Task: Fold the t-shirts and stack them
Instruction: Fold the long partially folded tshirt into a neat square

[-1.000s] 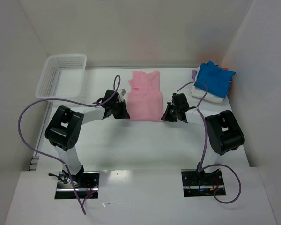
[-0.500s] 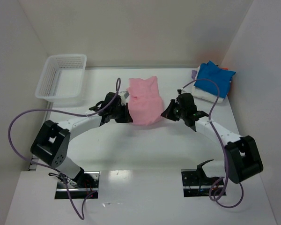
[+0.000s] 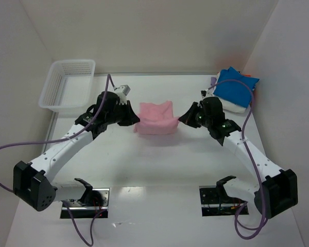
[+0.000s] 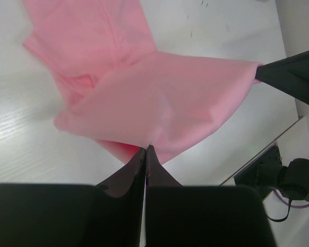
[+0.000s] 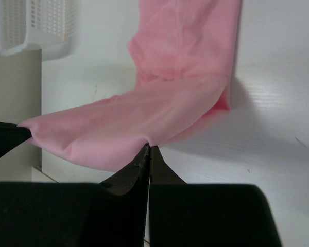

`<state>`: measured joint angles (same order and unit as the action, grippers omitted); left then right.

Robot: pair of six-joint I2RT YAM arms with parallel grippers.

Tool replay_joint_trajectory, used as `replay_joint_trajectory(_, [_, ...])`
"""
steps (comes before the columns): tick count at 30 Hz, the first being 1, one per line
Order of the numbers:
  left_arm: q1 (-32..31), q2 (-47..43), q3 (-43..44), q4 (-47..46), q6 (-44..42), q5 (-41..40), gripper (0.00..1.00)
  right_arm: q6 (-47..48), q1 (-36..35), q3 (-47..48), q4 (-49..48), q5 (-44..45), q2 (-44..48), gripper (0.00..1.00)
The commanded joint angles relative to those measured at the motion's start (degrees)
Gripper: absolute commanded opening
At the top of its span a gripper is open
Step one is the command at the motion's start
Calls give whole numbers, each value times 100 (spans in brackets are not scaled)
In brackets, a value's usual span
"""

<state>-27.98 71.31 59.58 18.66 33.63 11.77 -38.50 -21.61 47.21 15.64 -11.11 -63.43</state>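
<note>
The light pink t-shirt lies half folded at the middle of the table, its near edge lifted off the surface. My left gripper is shut on the shirt's left corner; in the left wrist view the pink cloth spreads away from my closed gripper. My right gripper is shut on the right corner; in the right wrist view the cloth stretches from my gripper toward the other gripper's tip at the left edge. A bright blue t-shirt lies on a white one at the back right.
A white mesh basket stands at the back left, also seen in the right wrist view. White walls close in the table at the back and on both sides.
</note>
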Motion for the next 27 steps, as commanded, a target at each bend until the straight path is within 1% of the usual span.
replay_joint_trajectory(1, [136, 225, 431, 120, -40, -34, 0, 229, -54, 675, 9, 188, -475, 0])
replay_joint_trajectory(6, [521, 1084, 905, -150, -163, 71, 0, 422, 165, 1183, -428, 188, -1310, 0])
replay_joint_trajectory(9, [783, 1654, 1287, -291, -216, 307, 0, 552, 324, 1534, -536, 118, -1915, 0])
replay_joint_trajectory(11, [838, 2140, 1526, -292, -278, 412, 0, 622, 445, 1841, -657, 118, -2392, 0])
replay_joint_trajectory(14, [988, 2753, 1983, -354, -339, 664, 0, 675, 499, 2166, -782, 65, -2818, 0])
replay_joint_trajectory(16, [1041, 3147, 2201, -424, -339, 669, 0, 677, 570, 2457, -834, 65, -3239, 0])
replay_joint_trajectory(22, [1246, 3961, 3018, -424, -392, 669, 0, 853, 675, 3254, -834, 13, -4222, 1])
replay_joint_trajectory(24, [1313, 4236, 3169, -372, -392, 669, 0, 905, 675, 3437, -834, 13, -4433, 1])
replay_joint_trajectory(27, [1427, 4501, 3314, -473, -392, 730, 0, 967, 728, 3753, -896, -40, -4820, 4])
